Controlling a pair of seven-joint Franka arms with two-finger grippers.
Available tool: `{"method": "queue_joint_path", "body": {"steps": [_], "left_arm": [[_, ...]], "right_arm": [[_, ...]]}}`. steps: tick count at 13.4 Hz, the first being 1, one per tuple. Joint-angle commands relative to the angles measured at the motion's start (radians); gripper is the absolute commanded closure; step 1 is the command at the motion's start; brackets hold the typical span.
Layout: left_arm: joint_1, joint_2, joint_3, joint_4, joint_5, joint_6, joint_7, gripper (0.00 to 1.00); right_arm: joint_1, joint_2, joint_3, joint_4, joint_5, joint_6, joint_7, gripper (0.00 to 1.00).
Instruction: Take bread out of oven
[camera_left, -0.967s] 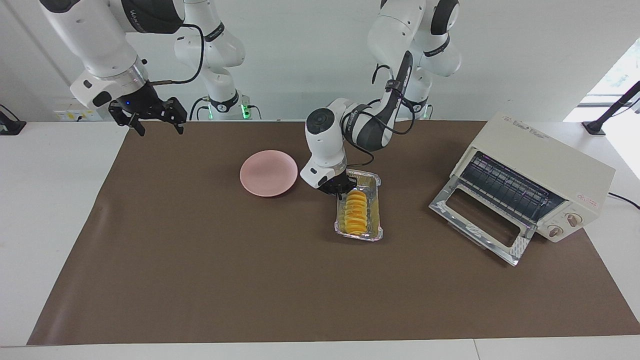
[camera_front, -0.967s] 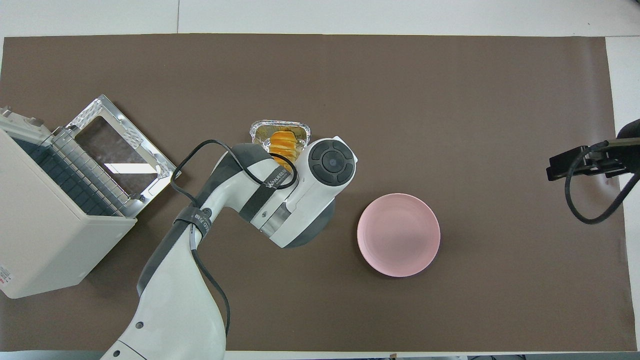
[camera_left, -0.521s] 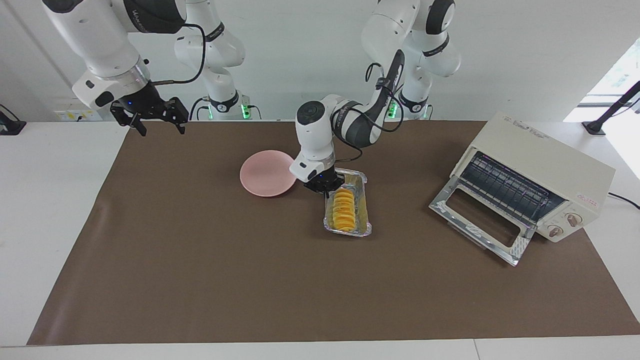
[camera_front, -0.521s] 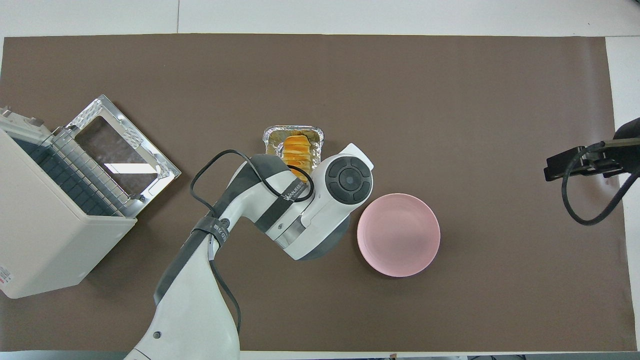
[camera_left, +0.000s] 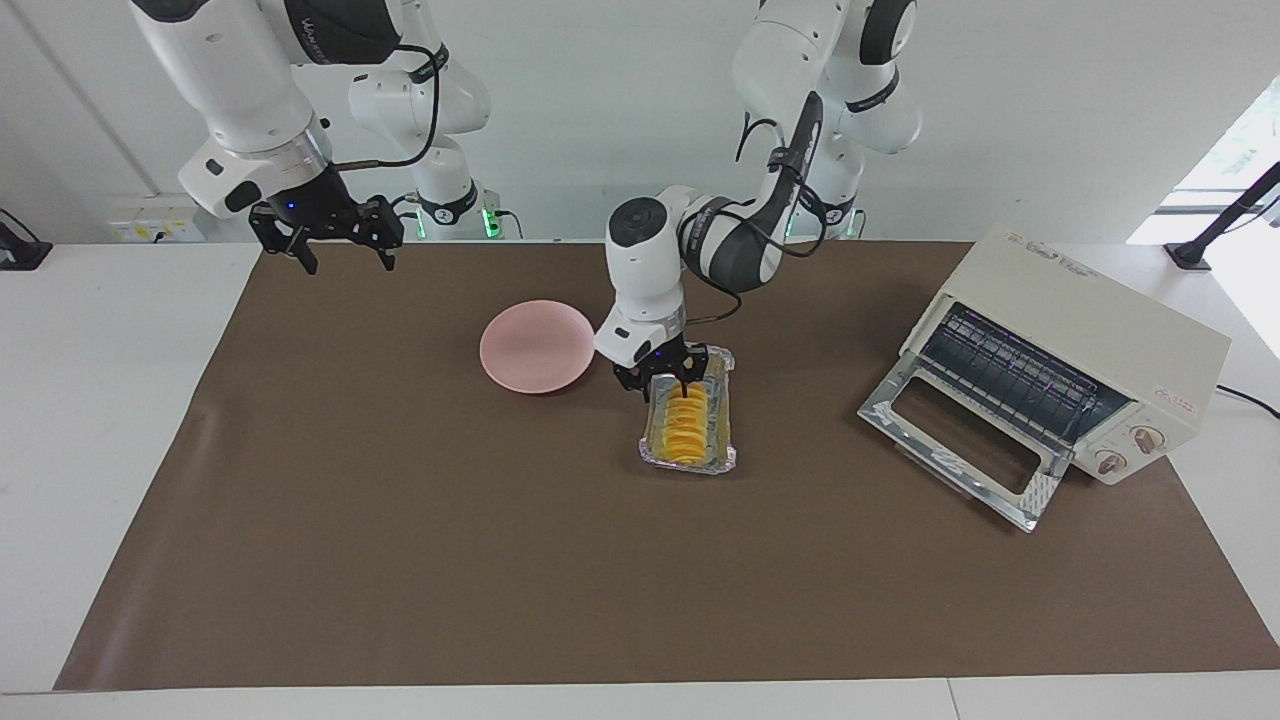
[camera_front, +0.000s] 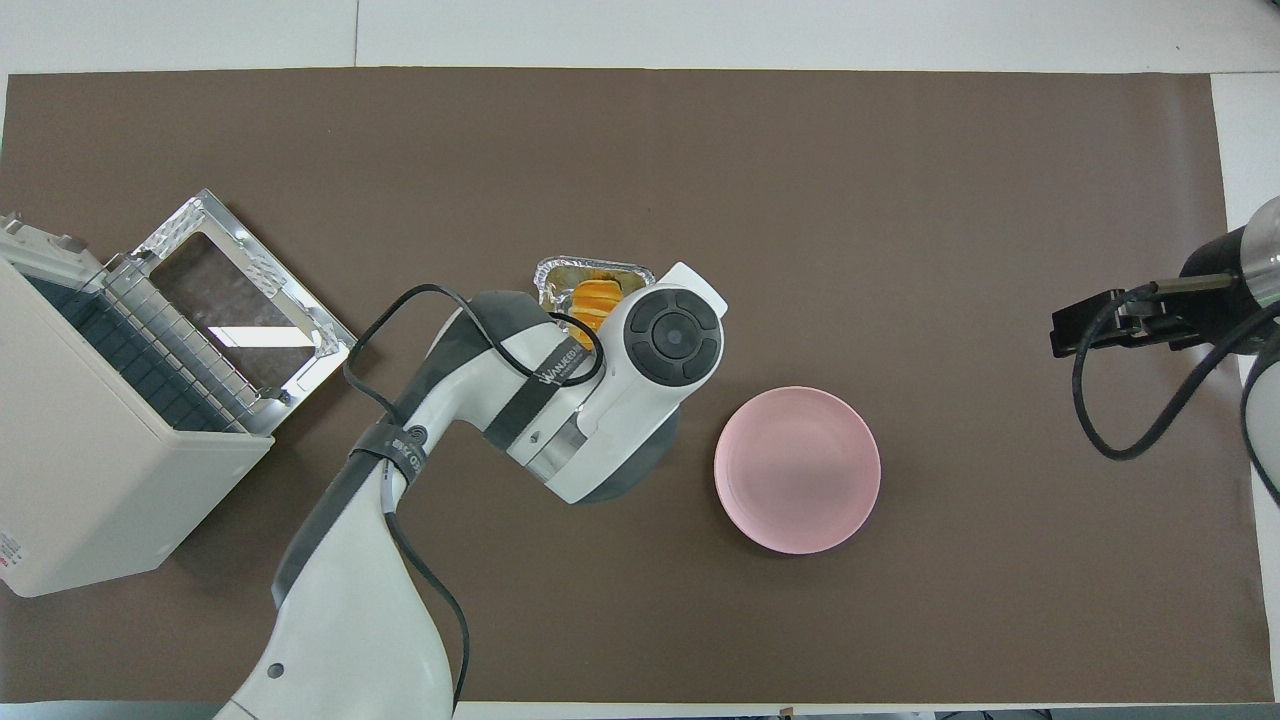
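Brown matting covers your counter, with a white wall at the robots' end. Going across the facing view from its first edge, your right pincer hangs over the mat's corner at the right arm's end, fingers spread and holding nothing; that arm is moving inward, still clear of the work. Next comes the pink plate, bare, which looks like the place meant for the loaf. Just beside it, toward the left arm's end, sits the foil tray with the bread lying in it lengthwise. So the bread is already out on the mat, well apart from the oven. Your left pincer is down at the tray's end nearer the robots, its fingers spread with one tip on or just above the loaf's end; you cannot tell whether it touches. From overhead the wrist hides all but the tray's other end, so judge contact from the facing view. Last, at the left arm's end, stands the oven, its glass door dropped flat onto the mat, and no tray shows on its rack.
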Motion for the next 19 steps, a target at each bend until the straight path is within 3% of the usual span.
{"method": "queue_joint_path", "body": {"steps": [1, 5, 7, 9, 14, 16, 19], "left_arm": [[0.125, -0.119, -0.006, -0.015, -0.007, -0.063, 0.056, 0.0], [0.379, -0.231, -0.008, -0.012, -0.013, -0.212, 0.244, 0.0], [0.523, -0.276, -0.011, -0.01, -0.051, -0.276, 0.355, 0.0], [0.601, -0.317, -0.008, -0.007, -0.113, -0.29, 0.364, 0.0], [0.628, -0.366, -0.006, -0.015, -0.129, -0.41, 0.369, 0.0], [0.628, -0.383, -0.008, -0.024, -0.129, -0.435, 0.369, 0.0], [0.648, -0.39, -0.006, -0.021, -0.179, -0.43, 0.369, 0.0]], "right_arm": [[0.071, -0.031, 0.005, -0.083, 0.007, 0.098, 0.115, 0.0], [0.196, 0.018, 0.005, -0.091, 0.007, 0.184, 0.326, 0.0], [0.266, 0.087, 0.003, -0.088, 0.007, 0.267, 0.457, 0.0], [0.345, 0.168, 0.003, -0.086, 0.004, 0.35, 0.568, 0.0], [0.473, 0.334, 0.0, -0.057, -0.015, 0.465, 0.724, 0.0], [0.53, 0.43, 0.0, -0.001, -0.094, 0.485, 0.832, 0.0], [0.527, 0.529, 0.002, 0.051, -0.109, 0.545, 0.88, 0.0]]}}
